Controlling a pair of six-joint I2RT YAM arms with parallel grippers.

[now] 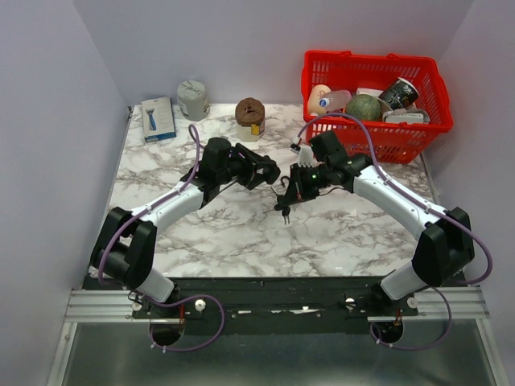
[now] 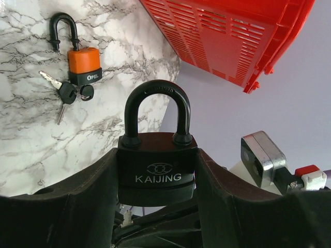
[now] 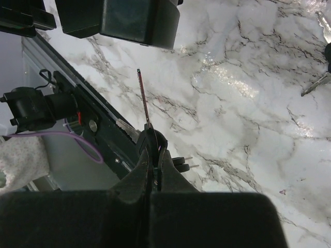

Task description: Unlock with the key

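My left gripper point(image 1: 269, 173) is shut on a black KAIJING padlock point(image 2: 156, 168) and holds it above the table, shackle pointing away from the wrist camera. My right gripper point(image 1: 291, 193) is shut on the black head of a key point(image 3: 153, 140). The key's blade point(image 3: 144, 95) points toward the left gripper's dark body point(image 3: 119, 20) and stops short of it. Spare keys point(image 1: 285, 210) on the same ring dangle below. An orange OPEL padlock point(image 2: 84, 64) with its own keys point(image 2: 67, 93) lies on the marble table.
A red basket point(image 1: 374, 88) full of items stands at the back right and shows in the left wrist view point(image 2: 232, 36). A blue-white box point(image 1: 158, 118), a grey canister point(image 1: 193, 99) and a brown jar point(image 1: 250, 118) stand along the back edge.
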